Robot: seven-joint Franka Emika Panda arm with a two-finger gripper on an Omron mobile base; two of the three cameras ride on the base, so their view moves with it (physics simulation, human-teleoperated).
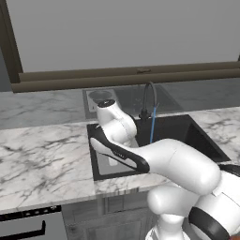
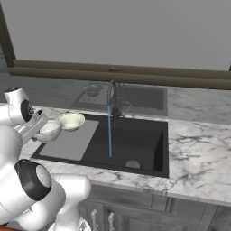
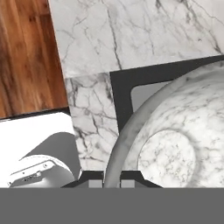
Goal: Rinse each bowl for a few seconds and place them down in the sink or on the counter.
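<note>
My gripper (image 3: 111,183) is shut on the rim of the speckled grey-white bowl (image 3: 175,144), which takes up the right of the hand view. In the right base view this bowl (image 2: 48,131) hangs at the left end of the black sink (image 2: 144,140), over the grey panel (image 2: 72,142). The cream bowl (image 2: 71,121) with the greenish inside stands just beyond it, at the panel's far corner. A thin blue stream of water (image 2: 109,133) falls from the dark arched tap (image 2: 112,92) into the basin, to the right of both bowls. In the left base view my arm hides both bowls.
White marble counter (image 2: 198,149) surrounds the sink on all sides. A dark brown ledge (image 2: 135,74) runs along the wall behind. The drain (image 2: 132,164) sits in the basin floor. Wooden floor (image 3: 26,57) shows beside the counter's front edge.
</note>
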